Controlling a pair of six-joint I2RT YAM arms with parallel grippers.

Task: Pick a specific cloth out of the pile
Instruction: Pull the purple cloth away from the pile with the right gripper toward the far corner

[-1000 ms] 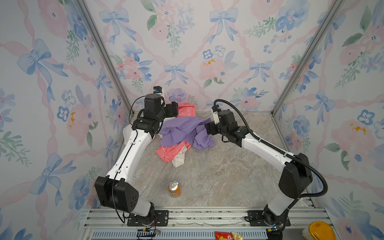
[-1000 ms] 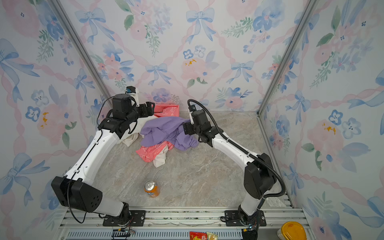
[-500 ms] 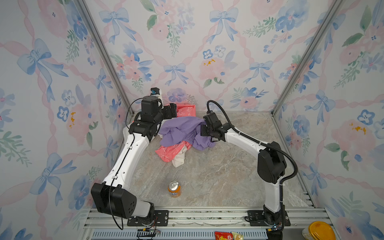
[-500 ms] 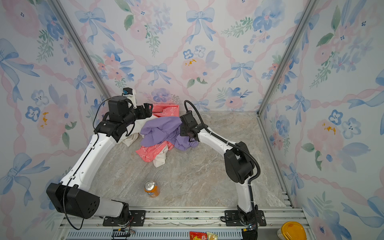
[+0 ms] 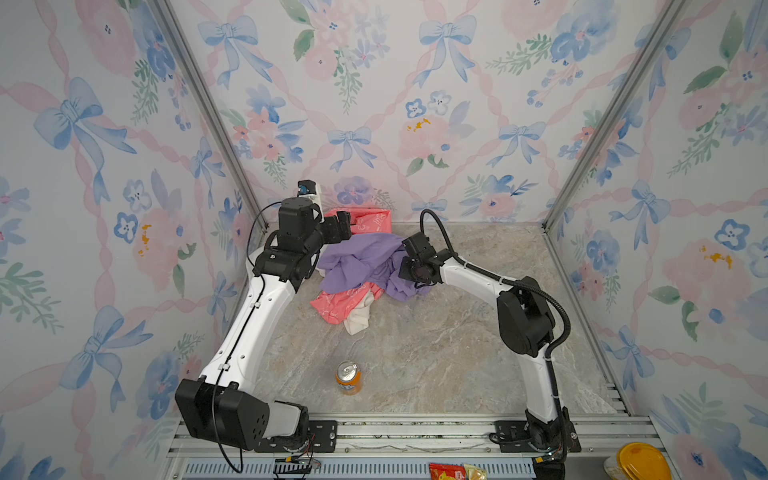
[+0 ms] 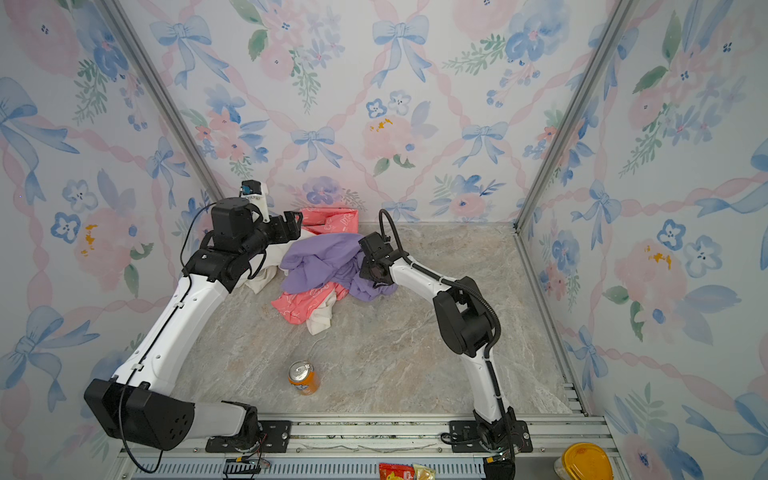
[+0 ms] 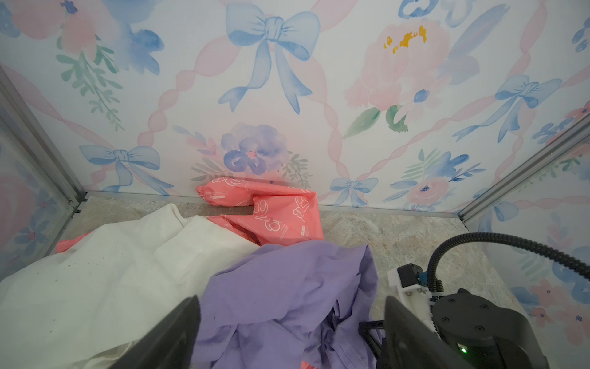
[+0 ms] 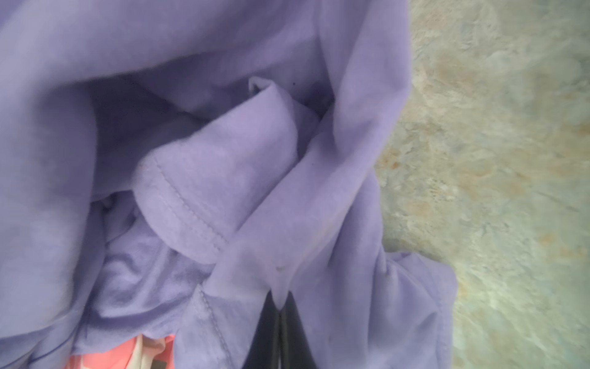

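The lavender-purple cloth (image 5: 365,262) (image 6: 320,262) lies crumpled on top of the pile, over a coral-pink bow-print cloth (image 5: 338,303) and a white cloth (image 5: 357,322). My right gripper (image 8: 280,306) is shut, pinching a raised fold of the lavender cloth (image 8: 223,166) at the cloth's right edge; in both top views its fingertips are buried in the fabric beside the wrist (image 5: 419,262) (image 6: 374,262). Above the pile's back left, my left gripper (image 7: 290,300) (image 5: 345,226) hangs open, holding nothing, with the lavender cloth (image 7: 287,294) and the white cloth (image 7: 111,271) below it.
An orange drink can (image 5: 348,377) (image 6: 303,377) stands on the marble floor nearer the front. More of the coral-pink cloth (image 7: 281,214) lies against the back wall. Flowered walls close in three sides. A yellow-lidded tub (image 5: 640,461) and snack packets (image 5: 453,471) sit beyond the front rail.
My right gripper has moved down into the lavender cloth's edge and shut on a fold. The left arm has shifted slightly and stayed open.
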